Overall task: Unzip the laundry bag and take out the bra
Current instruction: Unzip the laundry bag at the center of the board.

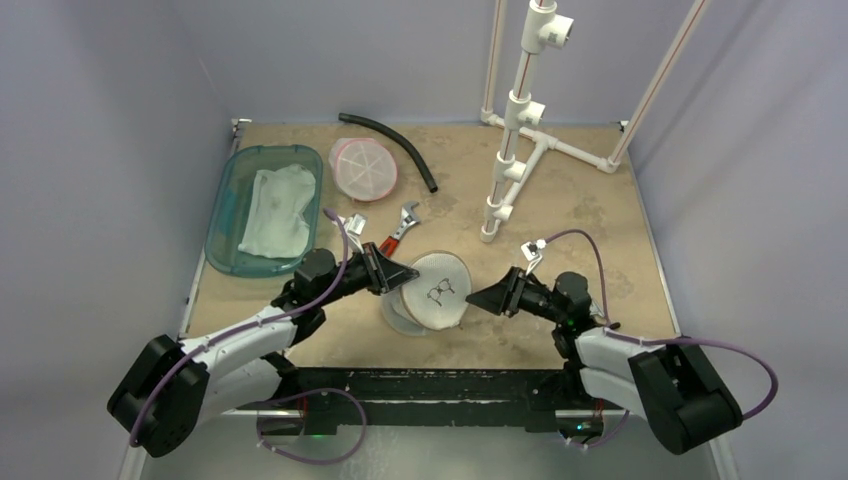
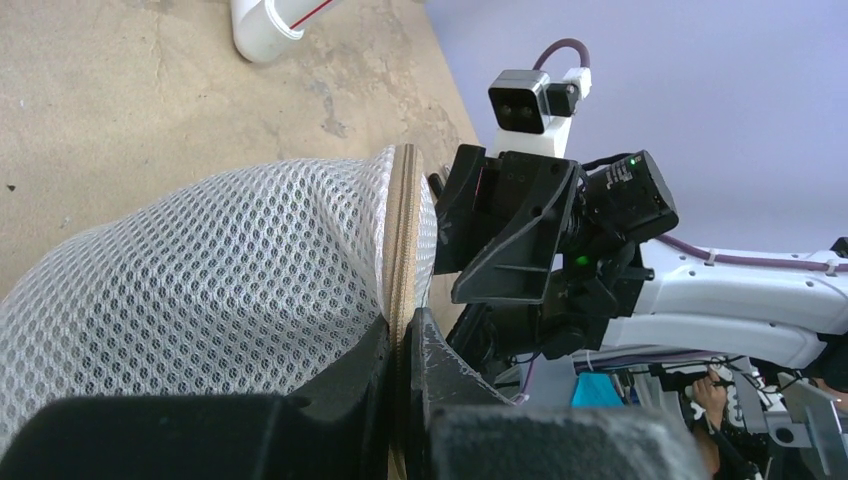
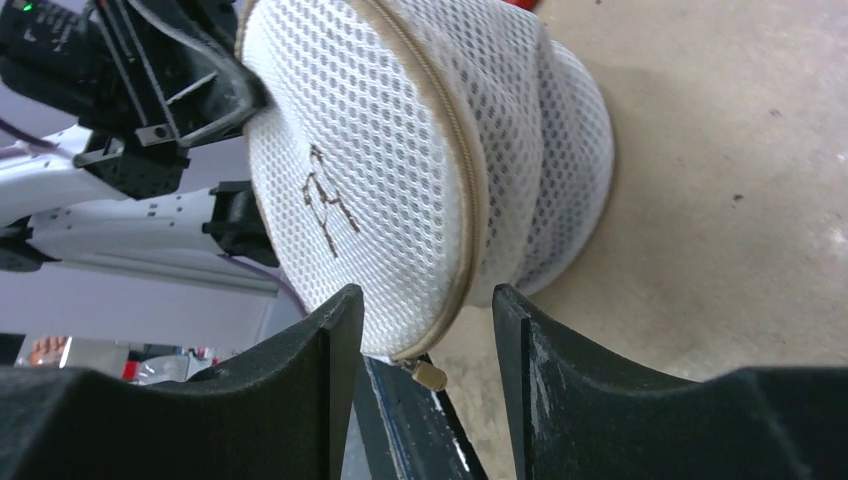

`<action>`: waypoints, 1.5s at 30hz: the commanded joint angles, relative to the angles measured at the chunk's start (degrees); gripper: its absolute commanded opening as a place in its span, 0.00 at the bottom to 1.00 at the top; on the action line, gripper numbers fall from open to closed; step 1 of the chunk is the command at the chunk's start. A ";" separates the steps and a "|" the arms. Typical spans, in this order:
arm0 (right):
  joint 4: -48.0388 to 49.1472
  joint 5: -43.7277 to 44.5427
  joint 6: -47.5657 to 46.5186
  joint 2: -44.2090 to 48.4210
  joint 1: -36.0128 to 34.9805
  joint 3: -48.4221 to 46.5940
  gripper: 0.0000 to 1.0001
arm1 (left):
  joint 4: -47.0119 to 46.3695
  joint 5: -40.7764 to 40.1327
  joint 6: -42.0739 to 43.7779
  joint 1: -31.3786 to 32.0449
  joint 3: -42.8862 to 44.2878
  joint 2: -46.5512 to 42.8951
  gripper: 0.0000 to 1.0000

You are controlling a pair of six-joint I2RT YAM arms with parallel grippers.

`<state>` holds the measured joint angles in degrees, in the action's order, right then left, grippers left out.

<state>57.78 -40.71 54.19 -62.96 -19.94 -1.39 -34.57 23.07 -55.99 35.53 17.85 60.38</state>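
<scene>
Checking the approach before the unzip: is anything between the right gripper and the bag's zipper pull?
Nothing visible. The zipper pull hangs in the open gap of the right gripper, at the edge of the laundry bag.

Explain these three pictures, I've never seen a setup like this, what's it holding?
Two robot arms sit at a table's edge. One picture looks down from above; the other two come from cameras on each wrist. The left gripper is shut on the zipper seam of a white mesh laundry bag. The right gripper is open around the bag's edge near the zipper pull. Also on the table: a teal tray holding a white cloth, a pink lid, a black hose, a wrench and a white pipe frame.
</scene>
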 commanded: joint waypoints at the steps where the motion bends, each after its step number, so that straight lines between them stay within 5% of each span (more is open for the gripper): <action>1: 6.98 -3.89 0.08 -0.12 -0.20 -2.01 0.53 | -2.77 1.96 0.85 -0.09 2.54 -1.23 0.00; 14: 10.25 -4.38 0.32 -6.02 -0.97 -3.18 0.42 | -5.42 2.68 -0.29 0.02 1.95 0.25 0.00; 23: 7.92 -5.40 1.45 -3.36 -2.20 -4.98 0.04 | -3.77 1.96 0.13 0.00 2.30 0.07 0.01; 24: 5.75 -5.10 1.07 -1.64 -2.18 -5.25 0.01 | -3.15 1.78 0.24 0.10 2.43 -0.30 0.10; 28: -8.23 -2.32 -3.49 9.04 -2.24 -8.39 0.00 | 4.40 -1.33 2.18 0.03 3.38 -4.34 0.74; 30: -15.90 -0.61 -5.94 13.26 -2.16 -10.65 0.00 | 9.56 -3.80 3.17 0.00 3.86 -7.27 0.88; 35: -26.76 4.79 -7.26 18.08 -2.13 -14.41 0.00 | 21.59 -10.86 3.05 0.05 4.57 -14.34 0.92; 45: -28.65 16.03 1.30 21.72 -2.19 -14.33 0.00 | 32.47 -22.95 -8.73 2.18 1.76 -25.21 0.92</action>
<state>29.06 -30.41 51.72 -42.65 -22.11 -14.13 -5.63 5.34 -59.16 36.25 20.25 36.14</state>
